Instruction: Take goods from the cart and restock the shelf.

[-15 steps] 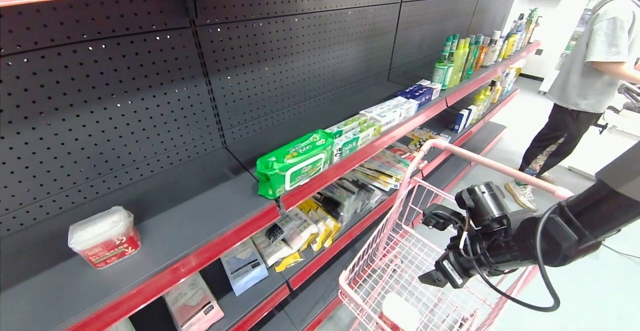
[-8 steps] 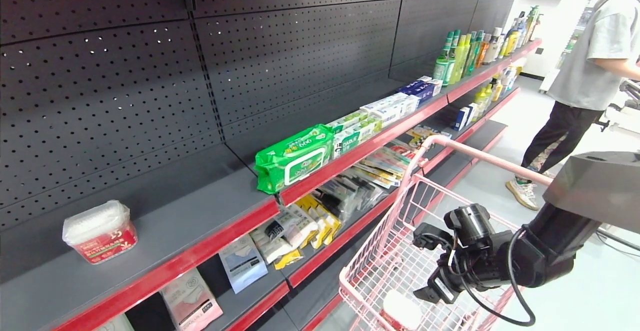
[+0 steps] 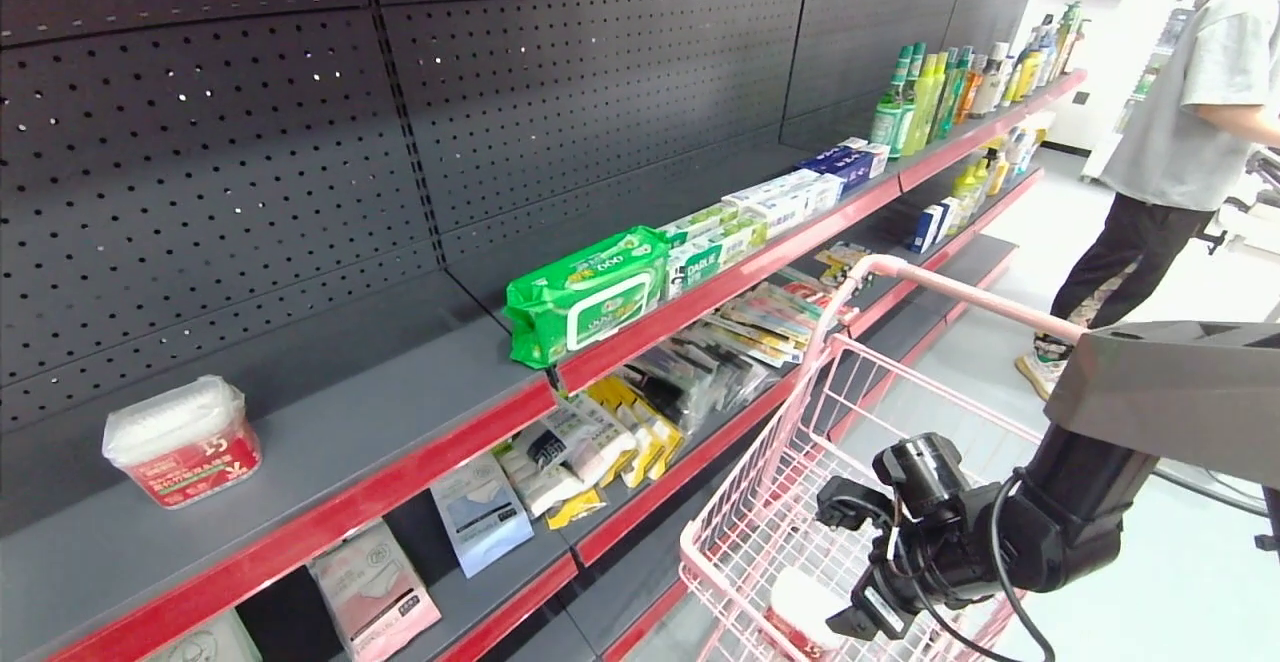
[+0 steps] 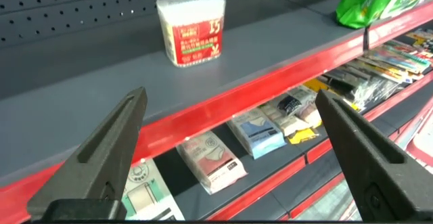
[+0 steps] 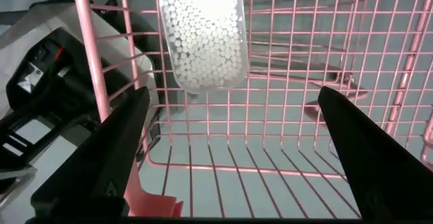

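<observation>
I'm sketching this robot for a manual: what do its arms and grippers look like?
The right arm is black with chunky rounded joints and a looping black cable. Left gripper and right gripper each have two flat, tapered dark grey fingers.

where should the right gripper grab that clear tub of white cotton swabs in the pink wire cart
Grip the clear oblong tub of white cotton swabs across its narrower width, coming straight down. It stands upright, top up, on the floor of the pink wire cart, whose walls likely block side approaches. The open right gripper hangs above it.
</observation>
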Available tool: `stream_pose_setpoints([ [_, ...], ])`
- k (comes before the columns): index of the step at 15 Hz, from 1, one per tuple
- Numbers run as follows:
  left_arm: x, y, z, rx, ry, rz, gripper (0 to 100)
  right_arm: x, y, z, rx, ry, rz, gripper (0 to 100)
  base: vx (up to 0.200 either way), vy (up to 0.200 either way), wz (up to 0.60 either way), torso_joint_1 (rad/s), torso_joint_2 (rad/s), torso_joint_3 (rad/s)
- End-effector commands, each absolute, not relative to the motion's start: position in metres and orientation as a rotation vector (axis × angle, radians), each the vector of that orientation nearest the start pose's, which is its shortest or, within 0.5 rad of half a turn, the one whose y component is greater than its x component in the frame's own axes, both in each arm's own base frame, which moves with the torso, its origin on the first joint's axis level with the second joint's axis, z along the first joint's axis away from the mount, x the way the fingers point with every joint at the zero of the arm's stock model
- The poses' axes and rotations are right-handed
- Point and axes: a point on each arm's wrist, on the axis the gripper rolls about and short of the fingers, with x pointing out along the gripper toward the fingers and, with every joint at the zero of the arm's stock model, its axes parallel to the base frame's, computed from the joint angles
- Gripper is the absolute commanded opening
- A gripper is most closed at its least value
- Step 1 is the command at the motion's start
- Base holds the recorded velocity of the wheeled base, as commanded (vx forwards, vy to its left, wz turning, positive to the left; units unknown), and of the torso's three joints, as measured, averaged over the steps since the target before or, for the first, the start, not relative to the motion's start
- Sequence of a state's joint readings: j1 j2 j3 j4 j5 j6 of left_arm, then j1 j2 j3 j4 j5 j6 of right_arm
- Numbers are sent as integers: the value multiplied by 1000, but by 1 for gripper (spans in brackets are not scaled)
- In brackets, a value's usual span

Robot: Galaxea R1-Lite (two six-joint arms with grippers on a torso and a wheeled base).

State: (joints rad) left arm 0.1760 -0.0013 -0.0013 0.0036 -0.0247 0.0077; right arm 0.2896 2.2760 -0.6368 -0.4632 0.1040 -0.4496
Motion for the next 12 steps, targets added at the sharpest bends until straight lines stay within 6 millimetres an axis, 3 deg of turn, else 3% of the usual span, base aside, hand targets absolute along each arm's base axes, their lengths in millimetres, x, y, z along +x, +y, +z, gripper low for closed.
stream_pose_setpoints([
  [1,-22,-5,76,8,2,152,100,285,91,-46,-510,1076,622,100,0,0,0,-149,334,203],
  [7,-22,-4,75,7,4,152,100,290,95,-43,-536,1033,678,100,0,0,0,-150,347,196],
  [12,-22,-5,75,7,4,152,100,296,99,-42,-515,989,718,100,0,0,0,-29,66,45],
])
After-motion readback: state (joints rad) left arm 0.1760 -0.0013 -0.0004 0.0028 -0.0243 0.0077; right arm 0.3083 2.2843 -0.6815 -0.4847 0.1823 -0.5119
